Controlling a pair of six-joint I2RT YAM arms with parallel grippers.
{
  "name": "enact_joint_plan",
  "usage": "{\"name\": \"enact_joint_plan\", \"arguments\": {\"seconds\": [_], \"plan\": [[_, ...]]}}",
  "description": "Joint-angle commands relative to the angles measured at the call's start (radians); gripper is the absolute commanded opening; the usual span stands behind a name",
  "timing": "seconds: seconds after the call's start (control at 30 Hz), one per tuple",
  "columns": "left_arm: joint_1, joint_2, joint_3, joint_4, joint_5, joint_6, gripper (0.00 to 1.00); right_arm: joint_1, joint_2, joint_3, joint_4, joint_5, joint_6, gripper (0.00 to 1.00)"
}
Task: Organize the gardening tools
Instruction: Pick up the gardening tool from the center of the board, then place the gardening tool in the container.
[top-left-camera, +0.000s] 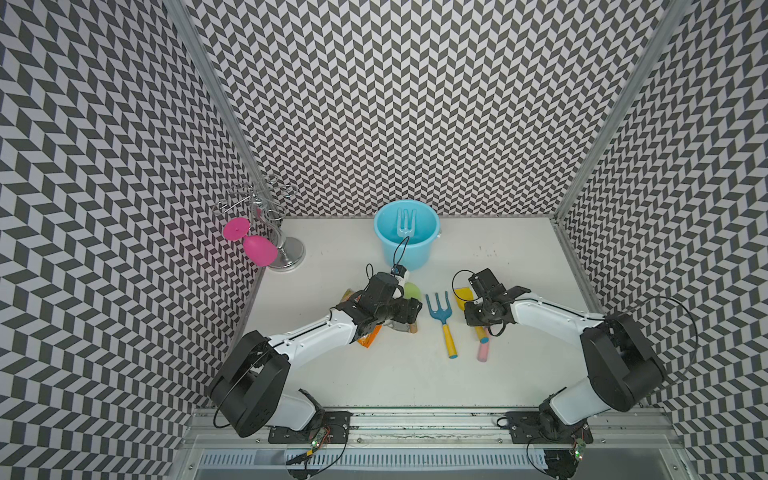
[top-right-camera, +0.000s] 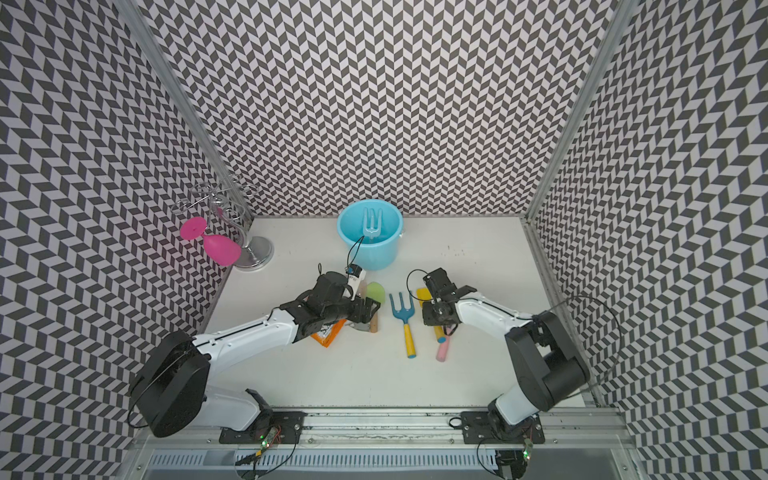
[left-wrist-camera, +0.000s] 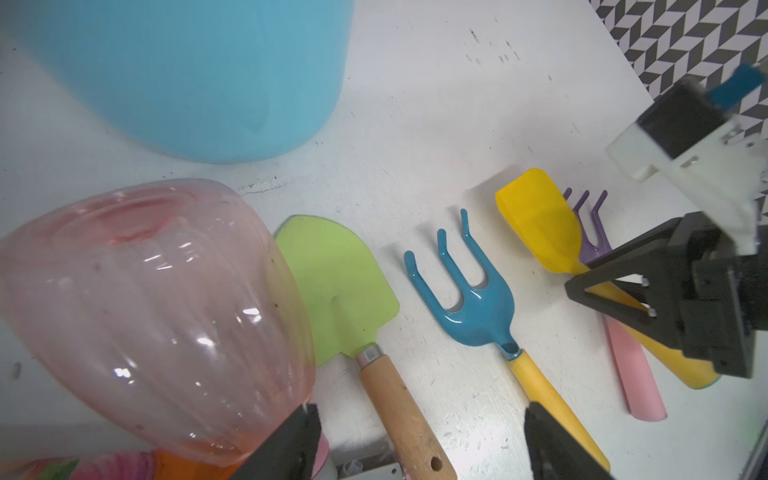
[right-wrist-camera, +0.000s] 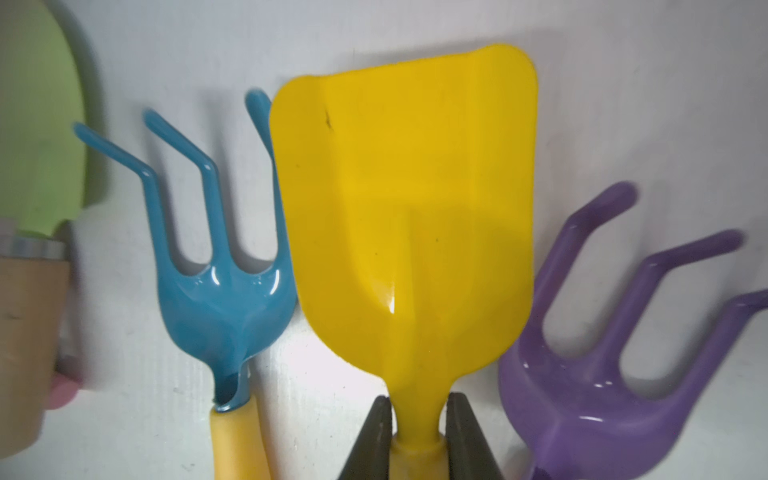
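Right jaws: pinched shut on the thin neck of the yellow trowel (right-wrist-camera: 407, 199), one on each side, just under the blade. Left jaws: wide apart, holding nothing, low over the wooden handle of the green trowel (left-wrist-camera: 336, 286), close beside the pink wine glass (left-wrist-camera: 145, 311).

Squeeze firmly (smooth round plastic, easy to slip or spin). Lift straight up first, slowly. Mind the purple fork (right-wrist-camera: 602, 365), tucked right beside and partly under the yellow blade; no dragging it along. Mind the teal fork (right-wrist-camera: 224, 307) on the other side too. Then carry high over to the blue bucket (top-left-camera: 384, 245) at the back of the table (top-left-camera: 415, 382), probably the right home, with a light blue fork (top-left-camera: 406, 222) standing inside. Let go only once well past the rim. Stay clear of the left arm.

Hard to tell: trowel up off the table yet, or not. Hidden under the right arm in both top views: most of the yellow trowel and the purple fork's head. Hidden under the left arm: most of the wine glass and of the orange candy bag (top-left-camera: 368, 338). Cut off in the right wrist view: all the handles.
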Motion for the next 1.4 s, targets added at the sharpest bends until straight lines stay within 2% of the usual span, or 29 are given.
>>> {"name": "enact_joint_plan", "arguments": {"seconds": [0.0, 0.2, 0.37, 0.5, 0.87, 1.13, 1.37], "plan": [[0.025, -0.045, 0.023, 0.01, -0.004, -0.018, 0.8, -0.028, -0.076, 0.045, 0.016, 0.04, 0.017, 0.09], [0.088, -0.121, 0.003, 0.001, 0.008, -0.043, 0.8, -0.047, -0.157, 0.155, 0.017, 0.092, 0.019, 0.08], [0.153, -0.201, -0.025, -0.017, 0.009, -0.043, 0.81, -0.045, -0.157, 0.304, 0.118, 0.02, -0.018, 0.08], [0.194, -0.247, -0.034, -0.039, 0.013, -0.068, 0.82, -0.025, -0.102, 0.424, 0.233, -0.015, -0.027, 0.08], [0.231, -0.323, -0.078, -0.06, 0.024, -0.076, 0.82, 0.038, 0.283, 0.885, 0.395, -0.09, -0.042, 0.08], [0.234, -0.334, -0.088, -0.072, 0.032, -0.082, 0.82, 0.043, 0.509, 1.049, 0.549, -0.1, -0.03, 0.09], [0.237, -0.348, -0.098, -0.079, 0.024, -0.08, 0.82, 0.051, 0.645, 1.114, 0.631, -0.108, -0.031, 0.1]]}}
